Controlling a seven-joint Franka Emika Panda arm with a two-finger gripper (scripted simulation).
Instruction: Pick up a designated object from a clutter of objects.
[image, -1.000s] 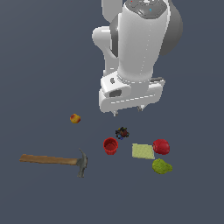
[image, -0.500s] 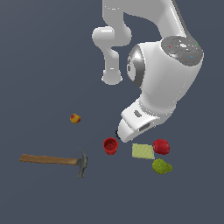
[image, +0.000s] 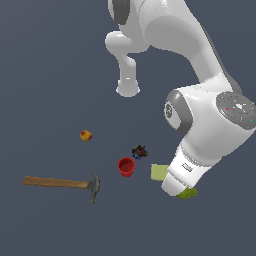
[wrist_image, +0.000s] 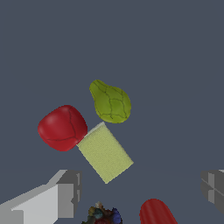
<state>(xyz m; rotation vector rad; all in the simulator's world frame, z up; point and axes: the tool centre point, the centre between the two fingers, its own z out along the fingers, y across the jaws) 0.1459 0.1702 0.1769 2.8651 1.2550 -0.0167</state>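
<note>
The designated object, a lumpy olive-green pear-like fruit (wrist_image: 110, 102), lies on the dark floor beside a red round object (wrist_image: 62, 127) and a pale green flat square (wrist_image: 105, 152). In the exterior view only an edge of the fruit (image: 188, 193) shows under the arm's hand (image: 181, 176); the red round object is hidden there. My gripper (wrist_image: 140, 189) is open and empty, its fingers (wrist_image: 65, 192) wide apart, above the square and short of the fruit.
A red cup (image: 126, 166) and a tiny dark object (image: 139, 151) sit at the exterior view's left of the square (image: 159, 172). A wooden-handled hammer (image: 60, 183) lies farther left. A tiny yellow-red fruit (image: 86, 135) sits apart.
The arm has swung down and toward the exterior view's right. Its hand now hangs low over the square and green fruit and covers the red round object.
</note>
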